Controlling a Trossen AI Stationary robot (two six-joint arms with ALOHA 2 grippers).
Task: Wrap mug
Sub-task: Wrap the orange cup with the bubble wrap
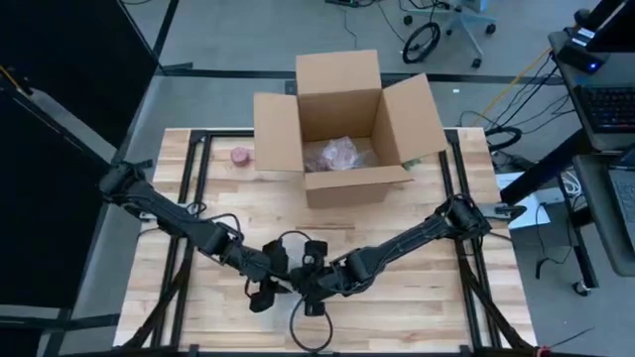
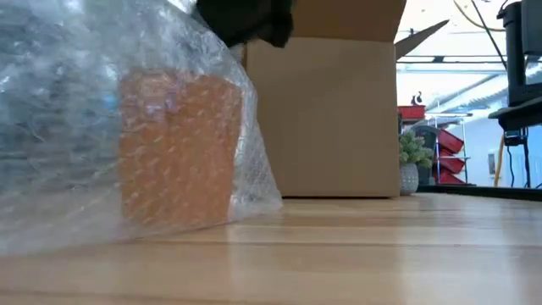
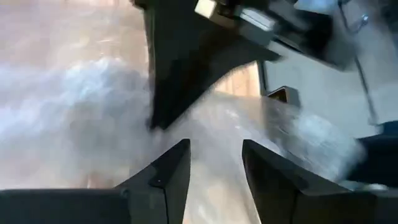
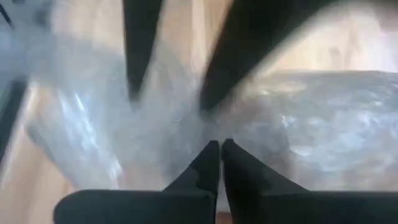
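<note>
One bubble-wrapped mug [image 2: 174, 152], apparently; one box [image 1: 342, 129].

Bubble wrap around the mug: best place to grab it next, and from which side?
Judging by the low view, take the loose skirt of bubble wrap that flares onto the table on the side facing the cardboard box. It is slack, thin film standing clear of the orange mug, so fingers can pinch it from above without hitting the mug. The right gripper is pinched shut on wrap; the left gripper is open nearby.

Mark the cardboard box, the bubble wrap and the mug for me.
cardboard box [image 1: 340, 188]: high view, front wall.
bubble wrap [image 2: 51, 102]: low view, clear sheet left of the mug.
mug [image 2: 174, 148]: low view, orange side seen through the wrap.
</note>
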